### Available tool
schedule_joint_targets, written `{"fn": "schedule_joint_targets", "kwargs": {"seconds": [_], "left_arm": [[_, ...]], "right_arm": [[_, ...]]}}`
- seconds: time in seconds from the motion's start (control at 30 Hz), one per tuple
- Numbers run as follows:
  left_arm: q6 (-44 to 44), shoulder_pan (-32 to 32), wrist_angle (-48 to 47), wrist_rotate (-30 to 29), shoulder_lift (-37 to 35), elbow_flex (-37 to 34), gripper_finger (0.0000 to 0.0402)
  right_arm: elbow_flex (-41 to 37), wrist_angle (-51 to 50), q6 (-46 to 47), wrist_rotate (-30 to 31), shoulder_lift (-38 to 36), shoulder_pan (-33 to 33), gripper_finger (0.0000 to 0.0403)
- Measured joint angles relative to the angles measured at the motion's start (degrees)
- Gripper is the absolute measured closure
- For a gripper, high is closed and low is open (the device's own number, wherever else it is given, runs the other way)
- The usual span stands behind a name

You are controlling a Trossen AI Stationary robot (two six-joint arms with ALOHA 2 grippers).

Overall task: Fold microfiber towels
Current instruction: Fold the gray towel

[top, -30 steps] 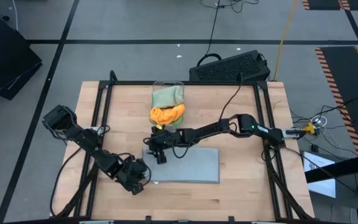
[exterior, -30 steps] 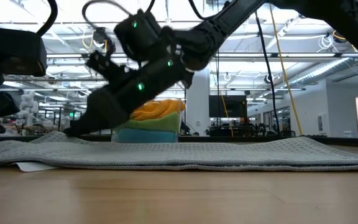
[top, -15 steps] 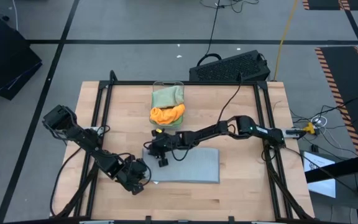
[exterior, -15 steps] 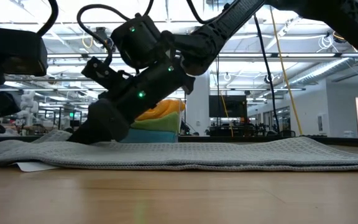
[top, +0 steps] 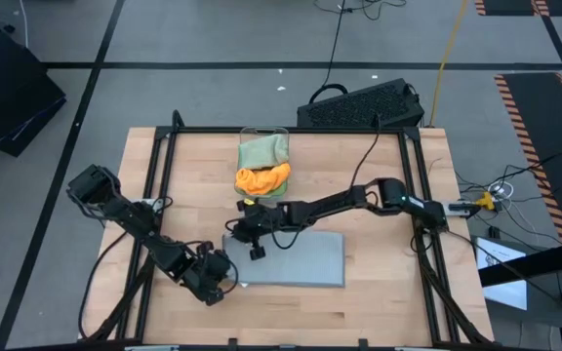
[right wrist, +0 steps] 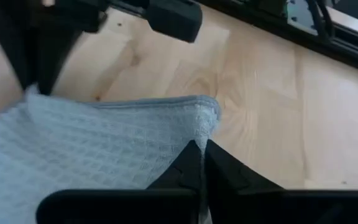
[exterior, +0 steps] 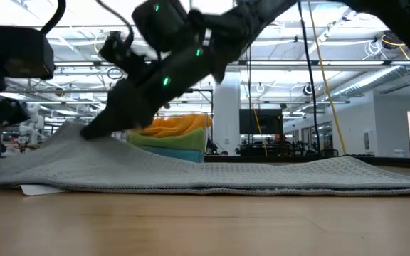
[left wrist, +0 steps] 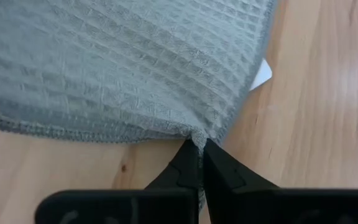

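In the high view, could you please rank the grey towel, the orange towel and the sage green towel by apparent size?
1. Grey towel, clearly largest.
2. Sage green towel and orange towel look alike, both bunched up, so unranked.

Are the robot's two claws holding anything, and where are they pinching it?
Both hold the light grey towel. The left gripper pinches its near left corner; the right gripper pinches its far left corner, lifted off the table.

Even, bright overhead light is cast; soft shadows are thrown beside the grey towel; low-view foreground is blurred.
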Motion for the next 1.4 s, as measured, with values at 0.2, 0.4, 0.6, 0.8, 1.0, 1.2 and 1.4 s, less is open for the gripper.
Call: {"fn": "schedule_joint_targets", "kwargs": {"seconds": [0.2, 0.4, 0.6, 0.8, 1.0, 1.2, 1.4], "left_arm": [[4.71, 0.02, -10.16, -3.09, -0.06, 4.75, 0.0395], [11.79, 0.06, -20.22, -12.00, -1.45, 13.06, 0.0393], [28.29, 1.02, -21.23, -20.13, -4.31, 21.19, 0.0395], [44.17, 3.25, -20.49, -27.52, -5.31, 31.77, 0.0397], [62.39, 5.90, -10.00, -23.27, -5.09, 38.54, 0.0397], [75.42, 6.61, -6.09, -11.76, -5.09, 42.66, 0.0394], [75.54, 9.49, -8.74, -20.61, -6.93, 44.14, 0.0394]], "right_arm": [[0.02, -9.52, -0.10, 1.59, -5.67, 0.31, 0.0400], [0.02, -22.82, -0.10, 12.56, -13.01, 2.63, 0.0401], [0.00, -35.06, 5.75, 22.16, -22.78, 7.98, 0.0402], [0.02, -46.24, 17.47, 32.06, -31.90, 15.80, 0.0402], [0.02, -50.09, 26.02, 44.25, -37.93, 26.34, 0.0402], [0.02, -49.37, 30.06, 55.57, -42.05, 35.31, 0.0402], [0.07, -51.06, 33.81, 61.87, -44.22, 39.09, 0.0402]]}}
